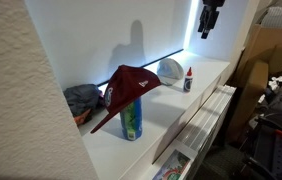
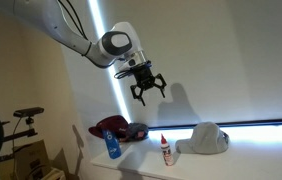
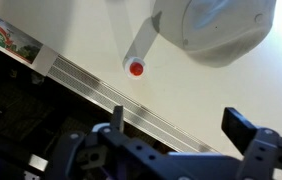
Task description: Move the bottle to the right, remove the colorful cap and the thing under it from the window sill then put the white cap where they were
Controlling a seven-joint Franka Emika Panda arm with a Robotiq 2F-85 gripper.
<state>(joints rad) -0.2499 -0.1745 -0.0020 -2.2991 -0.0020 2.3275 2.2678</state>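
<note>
A small white bottle with a red top stands on the white window sill [image 1: 171, 105] in both exterior views [image 1: 188, 80] [image 2: 166, 150] and shows in the wrist view [image 3: 139, 55]. The white cap [image 1: 169, 70] [image 2: 209, 140] [image 3: 216, 25] lies right beside it. A maroon cap [image 1: 131, 85] [image 2: 116, 128] rests on top of a blue-green can [image 1: 131, 120] [image 2: 113, 147]. My gripper [image 1: 209, 18] [image 2: 148, 85] [image 3: 181, 125] is open and empty, high in the air above the bottle and white cap.
A grey cap [image 1: 81, 100] lies at the end of the sill behind the maroon cap. A vent grille [image 3: 101, 85] runs along the sill's front edge. Cardboard boxes [image 1: 266, 50] and clutter stand beyond the sill's other end.
</note>
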